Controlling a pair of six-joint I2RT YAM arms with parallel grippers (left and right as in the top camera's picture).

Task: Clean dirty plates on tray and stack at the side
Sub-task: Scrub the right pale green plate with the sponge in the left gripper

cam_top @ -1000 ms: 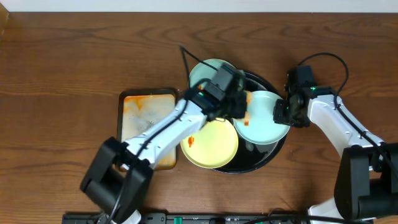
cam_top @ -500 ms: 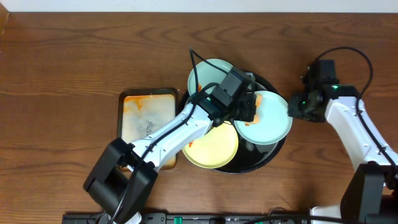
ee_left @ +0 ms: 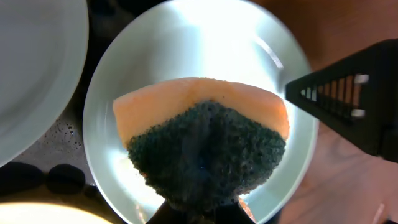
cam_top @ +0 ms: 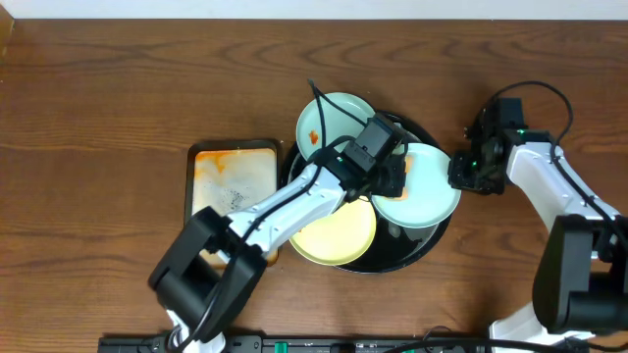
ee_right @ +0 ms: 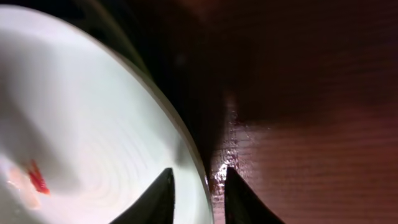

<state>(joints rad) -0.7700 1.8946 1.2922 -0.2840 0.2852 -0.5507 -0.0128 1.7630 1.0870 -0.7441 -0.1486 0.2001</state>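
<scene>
Orange sponge, pinched in the left gripper, sits on the mint plate at the right edge of the tray; right gripper narrow astride its rim, grip unclear.

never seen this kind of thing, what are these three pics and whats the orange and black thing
Two robot arms work at a table. The wide picture looks down from above; the other two come from wrist cameras. A black tray carries a yellow plate and two mint ones, the far plate and the right plate. A stained metal pan lies beside it. The left tool is shut on a sponge, orange with a dark scrubbing side, over the right plate. The right tool has a finger either side of that plate's rim.
</scene>
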